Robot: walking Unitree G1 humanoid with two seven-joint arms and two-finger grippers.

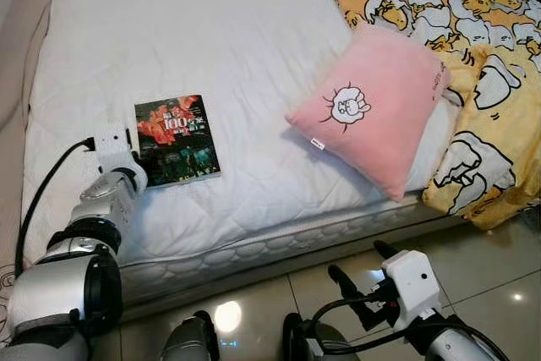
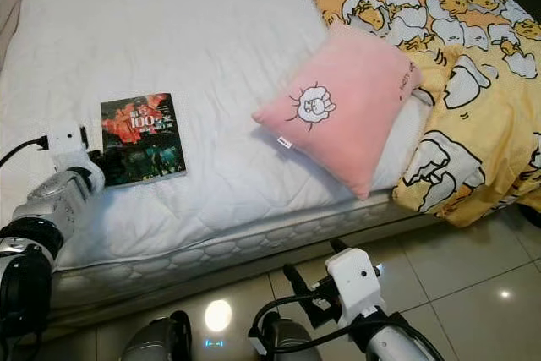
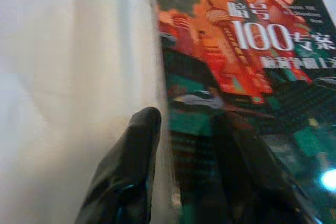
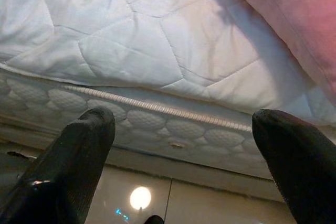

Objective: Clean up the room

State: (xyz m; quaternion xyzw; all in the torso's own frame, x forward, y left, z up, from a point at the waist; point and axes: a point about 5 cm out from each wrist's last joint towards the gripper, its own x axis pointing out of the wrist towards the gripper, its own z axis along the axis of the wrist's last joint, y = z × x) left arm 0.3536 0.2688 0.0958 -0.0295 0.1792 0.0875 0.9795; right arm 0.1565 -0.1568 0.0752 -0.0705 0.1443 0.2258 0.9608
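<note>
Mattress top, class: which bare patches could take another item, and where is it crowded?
The widest bare stretch of mattress lies beyond the book and the pink pillow, bordered by the yellow duck blanket. A narrower strip runs between book and pillow. It is crowded at the book's near left edge, where the left gripper straddles it, fingers open.

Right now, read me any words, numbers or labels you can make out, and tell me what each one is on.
"100": large white digits on the cover of the book lying on the bed, at the left gripper.
Chinese characters around the "100": too blurred to read.
Small white tag on the pink pillow: too small to read.
Black line drawing on the pillow: a picture, no words.
</note>
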